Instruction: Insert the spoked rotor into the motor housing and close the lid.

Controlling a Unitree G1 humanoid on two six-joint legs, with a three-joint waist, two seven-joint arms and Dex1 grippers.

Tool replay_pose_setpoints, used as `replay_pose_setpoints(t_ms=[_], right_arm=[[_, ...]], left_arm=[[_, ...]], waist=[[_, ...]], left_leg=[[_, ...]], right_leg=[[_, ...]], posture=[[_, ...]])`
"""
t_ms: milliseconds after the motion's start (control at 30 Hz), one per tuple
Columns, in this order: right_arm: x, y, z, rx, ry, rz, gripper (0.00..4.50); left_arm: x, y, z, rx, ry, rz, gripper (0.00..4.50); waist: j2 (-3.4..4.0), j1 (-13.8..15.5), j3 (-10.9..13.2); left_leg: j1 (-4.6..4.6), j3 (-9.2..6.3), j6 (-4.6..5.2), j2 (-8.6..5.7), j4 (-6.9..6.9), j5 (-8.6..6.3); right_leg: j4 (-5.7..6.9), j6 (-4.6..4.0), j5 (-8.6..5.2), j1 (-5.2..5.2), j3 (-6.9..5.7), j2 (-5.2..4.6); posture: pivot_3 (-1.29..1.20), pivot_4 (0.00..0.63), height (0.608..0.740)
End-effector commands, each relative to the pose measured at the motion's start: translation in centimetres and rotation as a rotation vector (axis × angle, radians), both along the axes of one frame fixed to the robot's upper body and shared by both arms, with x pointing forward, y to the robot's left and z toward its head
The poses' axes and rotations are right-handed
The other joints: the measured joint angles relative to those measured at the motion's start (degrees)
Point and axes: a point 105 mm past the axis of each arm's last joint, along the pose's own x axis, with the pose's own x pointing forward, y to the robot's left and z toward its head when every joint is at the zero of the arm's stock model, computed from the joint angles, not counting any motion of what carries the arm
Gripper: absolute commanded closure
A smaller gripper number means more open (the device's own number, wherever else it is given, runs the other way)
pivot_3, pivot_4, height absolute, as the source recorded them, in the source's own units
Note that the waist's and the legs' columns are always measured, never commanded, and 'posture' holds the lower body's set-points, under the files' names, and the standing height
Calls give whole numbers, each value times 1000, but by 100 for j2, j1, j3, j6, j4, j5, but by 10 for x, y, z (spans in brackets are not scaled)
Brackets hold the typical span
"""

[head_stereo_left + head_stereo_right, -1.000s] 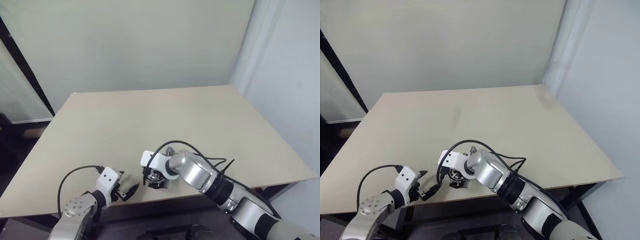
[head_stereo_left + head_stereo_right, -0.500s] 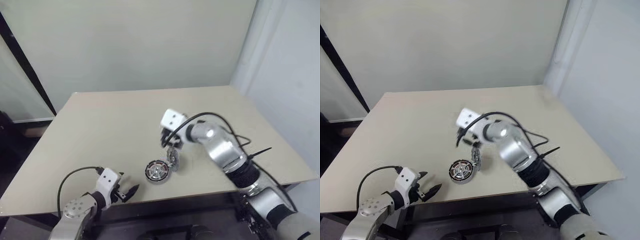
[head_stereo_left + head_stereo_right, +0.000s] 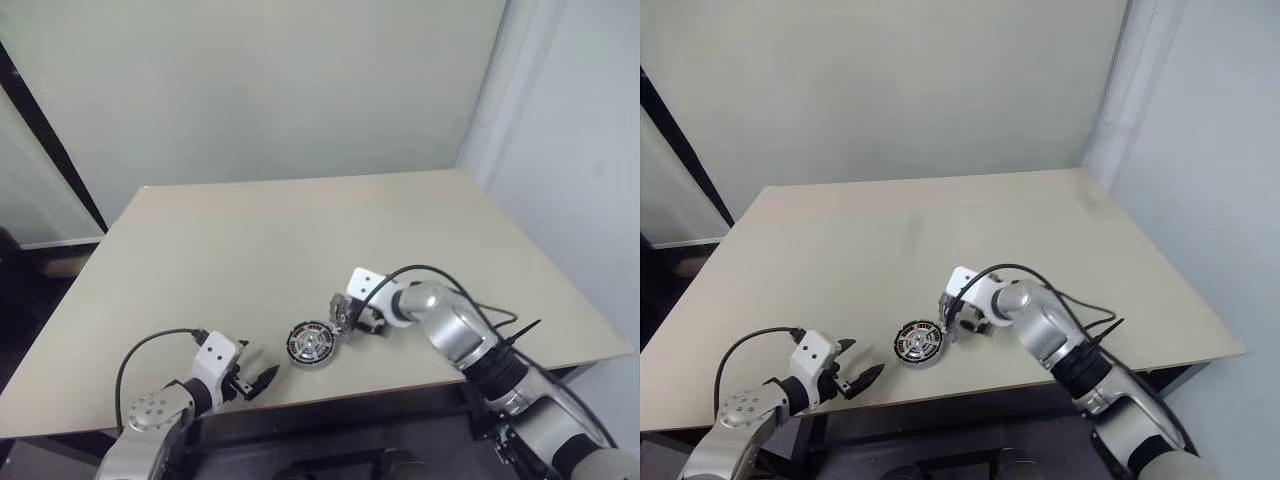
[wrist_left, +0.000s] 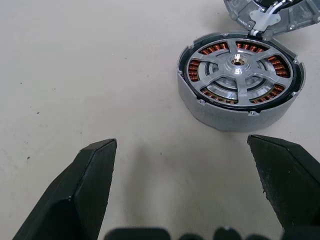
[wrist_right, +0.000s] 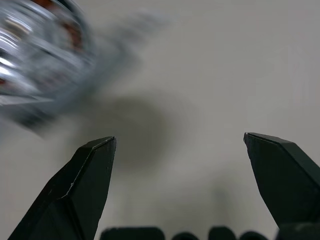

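From the head cameras you see the round silver-grey motor housing (image 3: 310,344) lying flat on the pale beige table (image 3: 300,240) near its front edge, roughly midway between the two arms. The small grey lid (image 3: 344,311) with its notched edge stands tilted up at the housing's right side, joined to the rim, not closed.

Your left wrist camera gives you what the head views cannot: the black-rimmed spoked rotor (image 4: 241,70) already sits inside the housing, its pale silver spokes and hub lying over the copper-brown windings, with the rim level with the housing wall. At the far edge of that view you can also make out the underside of the raised lid (image 4: 272,15) and the small bracket that joins it to the housing.

Your left gripper (image 3: 255,381) sits at the front edge of the table, just left of the housing, its two black fingers (image 4: 75,195) spread wide and holding nothing; the housing lies beyond them, apart from both tips.

Your right gripper (image 3: 352,322) is just right of the lid. From the head views you cannot tell whether it touches the lid. Its wrist camera shows its fingers (image 5: 80,190) spread wide over bare table, empty, with the housing (image 5: 35,60) a blur off to one side.
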Motion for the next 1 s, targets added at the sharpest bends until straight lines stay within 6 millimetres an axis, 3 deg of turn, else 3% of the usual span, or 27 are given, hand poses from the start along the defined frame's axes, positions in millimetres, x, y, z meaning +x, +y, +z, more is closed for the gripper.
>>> replay_pose_setpoints(t_ms=[33, 267, 533, 767, 1000], right_arm=[[-1, 22, 18, 191, -13, 2, 32], [-13, 48, 1, 254, 7, 57, 32], [-22, 52, -14, 272, 78, 110, 32], [-11, 45, -4, 356, 117, 92, 32], [-12, 43, 4, 447, 202, 130, 32]], left_arm=[[5, 2, 17, 8, -59, -11, 0], [2, 1, 18, 13, -56, -18, 0], [0, 0, 19, 13, -53, -16, 0], [2, -1, 21, -3, -62, -10, 0], [4, -2, 23, -24, -64, -9, 0]], waist=[[-1, 2, 0], [-1, 2, 0], [-1, 1, 0], [-1, 4, 0], [-1, 2, 0]], left_leg=[[0, -2, 0, -1, 1, 0], [1, -3, -1, -2, 8, 0], [2, -3, -1, -2, 7, 0], [4, -3, -1, -2, 7, 0], [4, -4, -1, -2, 8, 0]], right_leg=[[0, 0, 0, 2, 0, -2], [0, -4, -2, 6, 1, -5], [0, -4, -2, 6, 2, -4], [0, -4, -2, 10, 2, -3], [0, -1, -1, 10, 2, -2]], posture=[[0, 0, 740], [0, 0, 740], [0, 0, 740], [0, 0, 740], [0, 0, 740]])
